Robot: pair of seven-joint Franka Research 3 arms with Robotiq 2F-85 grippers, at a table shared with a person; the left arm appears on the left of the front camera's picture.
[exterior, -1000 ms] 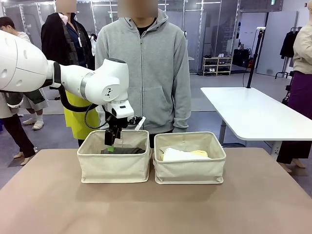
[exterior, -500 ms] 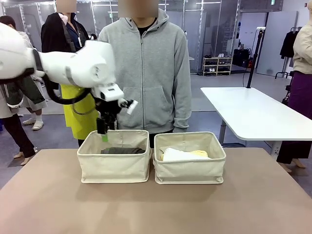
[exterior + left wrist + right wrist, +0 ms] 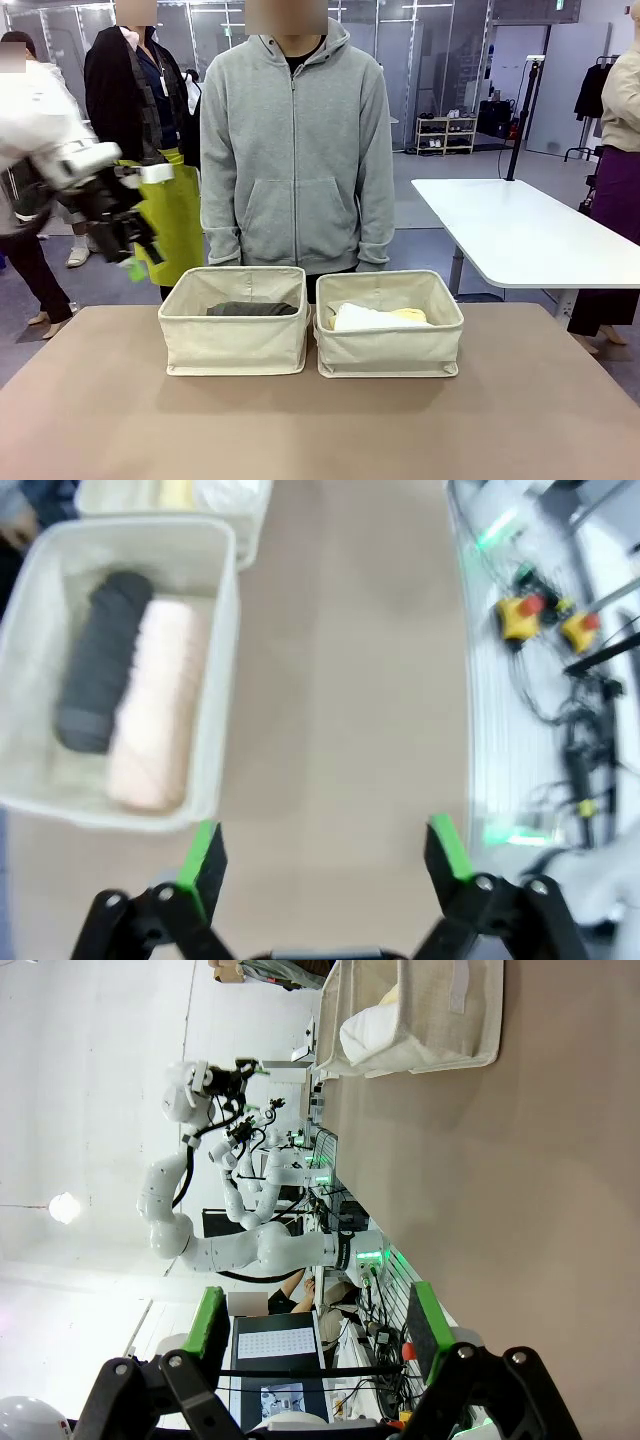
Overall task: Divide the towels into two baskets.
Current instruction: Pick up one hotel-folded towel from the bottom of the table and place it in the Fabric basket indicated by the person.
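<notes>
Brown bench spans the front view, with a person in a grey hoodie standing at its far edge. Two beige baskets sit side by side near that edge, touching: the left basket shows the dark grey towel over its rim; the right basket holds the white towel with the pale yellow towel just at its 3 o'clock. Left tool, blurred, hangs off the bench at 9 o'clock of the left basket, grasping nothing. Left wrist view: left tool released, jaws wide apart, bare bench between the pads; left basket at 10 o'clock holds the dark grey towel and the cream towel lying parallel and touching. Right wrist view, rolled sideways: right tool spread wide, empty; right basket at 1 o'clock, white towel bulging from its mouth.
</notes>
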